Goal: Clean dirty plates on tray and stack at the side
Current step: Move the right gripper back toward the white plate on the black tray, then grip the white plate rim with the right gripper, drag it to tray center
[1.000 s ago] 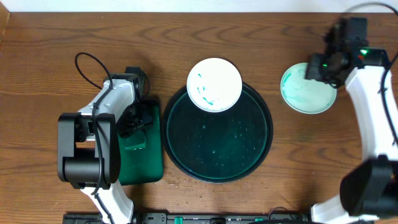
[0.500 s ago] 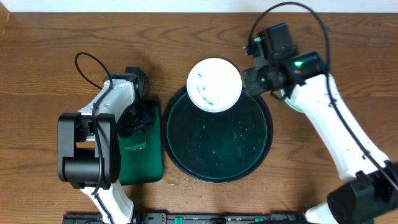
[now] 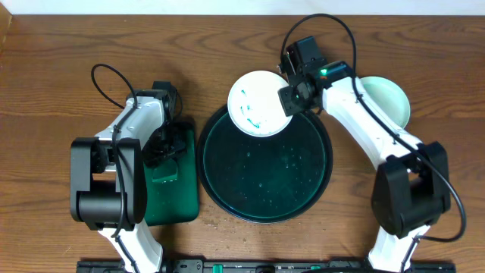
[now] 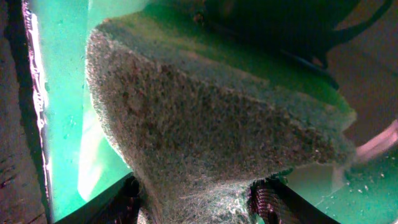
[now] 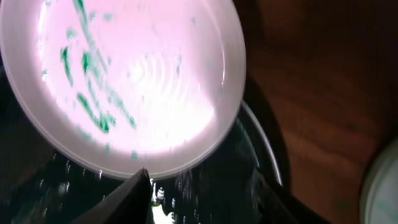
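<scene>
- The smeared plate point(image 3: 261, 104) lies at the upper middle of the overhead view. It is propped on the upper rim of the round tray point(image 3: 265, 186), and its green marks are on its left part.
- The right pincer point(image 3: 291, 96) is placed at that plate's right edge with its jaws spread. In the wrist view one fingertip point(image 5: 140, 186) is seen just below the rim, and nothing is gripped.
- The step in hand is judged to be taking this plate by its rim. The rim should be brought fully between the jaws before they are closed, since a shallow nip on a smooth, tilted plate could slip.
- The grip is best kept on the clean right edge, so that the marked area is left exposed for wiping.
- A sponge point(image 4: 205, 124) is pinched by the left pincer point(image 3: 168, 148) over the rectangular tray point(image 3: 178, 205) at the left of the frame. The plate should be lifted gently and kept over the round tray, so that drips are caught.
- A side plate point(image 3: 390, 102) rests on the worktop point(image 3: 61, 76) at the upper right, partly hidden by the arm. Whether it is one plate or several cannot be told.
</scene>
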`<control>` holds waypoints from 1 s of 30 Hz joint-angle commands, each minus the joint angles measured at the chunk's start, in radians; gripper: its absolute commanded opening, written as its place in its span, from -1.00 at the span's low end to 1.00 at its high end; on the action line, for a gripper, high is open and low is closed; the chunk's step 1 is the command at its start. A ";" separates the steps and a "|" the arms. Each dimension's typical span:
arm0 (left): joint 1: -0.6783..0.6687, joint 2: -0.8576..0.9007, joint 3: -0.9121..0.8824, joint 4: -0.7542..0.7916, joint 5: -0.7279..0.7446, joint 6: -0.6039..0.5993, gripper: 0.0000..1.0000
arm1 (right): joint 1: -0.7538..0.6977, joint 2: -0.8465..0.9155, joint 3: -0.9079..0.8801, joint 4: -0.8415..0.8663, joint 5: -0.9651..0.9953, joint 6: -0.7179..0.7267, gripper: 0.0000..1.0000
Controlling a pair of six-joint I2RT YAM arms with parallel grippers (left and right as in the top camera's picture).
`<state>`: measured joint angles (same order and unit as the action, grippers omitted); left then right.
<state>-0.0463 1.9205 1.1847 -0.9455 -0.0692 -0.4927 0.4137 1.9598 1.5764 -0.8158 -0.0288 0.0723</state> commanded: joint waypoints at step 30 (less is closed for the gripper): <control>-0.001 0.021 -0.011 0.009 0.032 0.028 0.24 | -0.082 0.187 0.005 0.267 -0.141 -0.222 -0.05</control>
<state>-0.0463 1.9205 1.1847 -0.9432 -0.0692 -0.4732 0.3172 2.1380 1.5753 -0.5564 -0.1337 -0.1417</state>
